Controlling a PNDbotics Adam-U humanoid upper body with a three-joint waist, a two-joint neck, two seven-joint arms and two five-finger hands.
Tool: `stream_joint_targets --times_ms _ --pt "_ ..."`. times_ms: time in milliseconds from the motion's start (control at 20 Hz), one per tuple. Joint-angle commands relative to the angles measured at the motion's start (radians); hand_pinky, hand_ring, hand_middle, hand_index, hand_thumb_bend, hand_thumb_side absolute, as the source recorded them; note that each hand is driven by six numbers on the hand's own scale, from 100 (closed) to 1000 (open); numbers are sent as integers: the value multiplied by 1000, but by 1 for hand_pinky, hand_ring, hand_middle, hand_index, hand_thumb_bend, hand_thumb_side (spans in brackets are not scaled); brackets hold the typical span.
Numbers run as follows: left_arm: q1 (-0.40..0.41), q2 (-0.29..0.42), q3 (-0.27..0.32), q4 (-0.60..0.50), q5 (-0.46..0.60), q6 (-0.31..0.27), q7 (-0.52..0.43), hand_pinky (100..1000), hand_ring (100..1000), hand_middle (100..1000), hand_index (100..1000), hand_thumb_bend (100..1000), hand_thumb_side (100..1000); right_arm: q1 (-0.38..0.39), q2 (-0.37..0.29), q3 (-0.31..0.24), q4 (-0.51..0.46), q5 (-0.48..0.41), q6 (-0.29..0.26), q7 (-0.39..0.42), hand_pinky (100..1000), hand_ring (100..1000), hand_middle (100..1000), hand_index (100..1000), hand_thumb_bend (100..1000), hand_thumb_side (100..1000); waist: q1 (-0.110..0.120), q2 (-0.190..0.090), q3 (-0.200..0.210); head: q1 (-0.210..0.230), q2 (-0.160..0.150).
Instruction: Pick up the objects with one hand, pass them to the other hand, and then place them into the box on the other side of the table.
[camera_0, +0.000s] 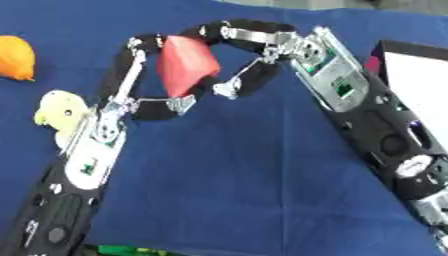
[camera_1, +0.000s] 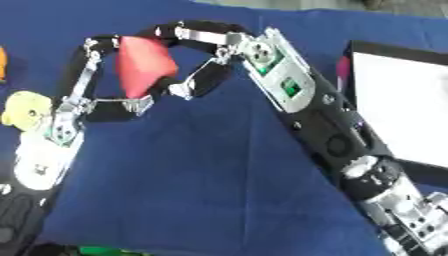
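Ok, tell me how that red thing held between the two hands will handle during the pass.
The red object shows flat faces and sharp edges, so it probably stays stiff rather than sagging. Being faceted, it likely won't roll if dropped on the blue cloth. Both the left hand and right hand have fingers curled round it, so it seems light for its size.

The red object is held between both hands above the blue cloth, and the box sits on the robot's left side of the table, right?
Not quite. The box sits on the robot's right side, as the right eye view shows at its right edge. The rest holds: the red object is between the left hand and the right hand, above the blue cloth.
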Motion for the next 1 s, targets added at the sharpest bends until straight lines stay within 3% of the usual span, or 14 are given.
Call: stream_joint_targets --times_ms 50,200,350,400,500,650,800,1000 --pt "-18 -1 -3 -4 -8 24 -13 798 606 533 689 100 166 -17 -19 -7 -29 -30 26 -17 958 1000 770 836 135 100 8 -19 0 -5 7" --pt "-17 0 -3 -2 -19 40 -24 816 642 575 734 100 134 -17 -22 -7 -36 -44 36 -22 952 1000 756 825 238 100 8 -19 0 -8 8" --pt "-16 4 -3 1 -39 52 -45 864 728 666 844 100 125 -16 -28 -8 -39 -51 39 -21 947 1000 748 815 315 100 10 -20 0 -7 8" --pt "-16 5 -2 4 -50 58 -53 877 747 687 862 100 155 -16 -29 -8 -39 -53 41 -22 946 1000 747 813 328 100 10 -20 0 -7 7" --pt "-16 6 0 5 -73 72 -62 897 780 720 901 244 315 -16 -31 -9 -38 -56 42 -25 944 1000 744 809 358 100 11 -21 -1 -8 6" --pt "-15 5 5 7 -95 98 -55 900 784 720 909 346 424 -15 -33 -11 -38 -59 45 -33 942 1000 739 803 382 100 13 -22 -3 -5 4" --pt "-15 5 6 8 -101 119 -43 898 781 716 913 366 462 -14 -35 -12 -38 -61 49 -43 940 1000 737 801 385 100 15 -24 -7 -5 1" --pt "-14 0 6 9 -74 125 -33 883 749 656 894 281 490 -10 -35 -13 -34 -58 52 -49 937 1000 739 804 388 100 16 -25 -10 -7 -9"
